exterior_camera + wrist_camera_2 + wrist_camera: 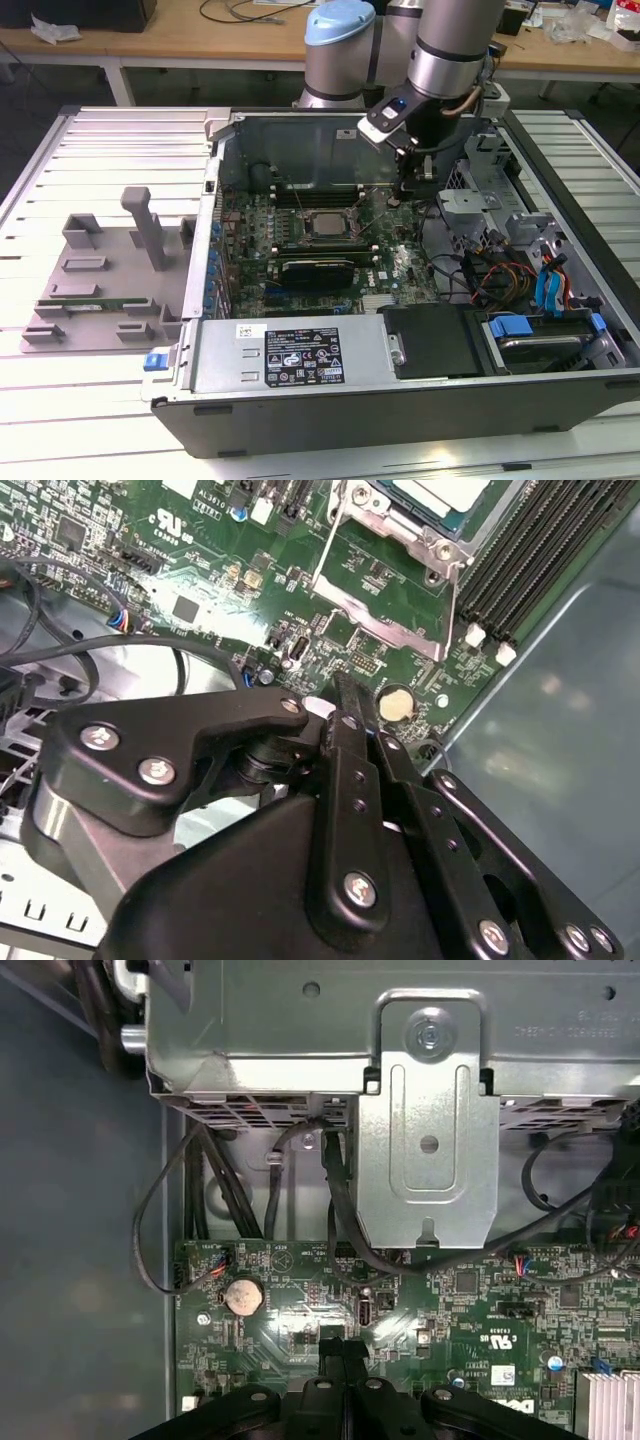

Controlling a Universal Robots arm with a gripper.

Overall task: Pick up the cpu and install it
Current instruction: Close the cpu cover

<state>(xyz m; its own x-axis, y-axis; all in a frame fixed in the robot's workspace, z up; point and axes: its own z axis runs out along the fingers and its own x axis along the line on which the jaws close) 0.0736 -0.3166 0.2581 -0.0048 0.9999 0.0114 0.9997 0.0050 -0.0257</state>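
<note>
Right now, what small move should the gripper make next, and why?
Probably lower a little. The chip already sits in its socket, and the gripper, shut on nothing, hangs low over the board beside the coin battery.

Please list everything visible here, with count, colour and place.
table: one, white, slatted
computer case: one, black, open, on the table
motherboard: one, green, inside the computer case
cpu: one, silvery, in the motherboard's socket
coin battery: one, silver, on the motherboard
fixture tray: one, grey, at the exterior view's left of the computer case
gripper: one, black, shut, over the motherboard near the coin battery
</note>
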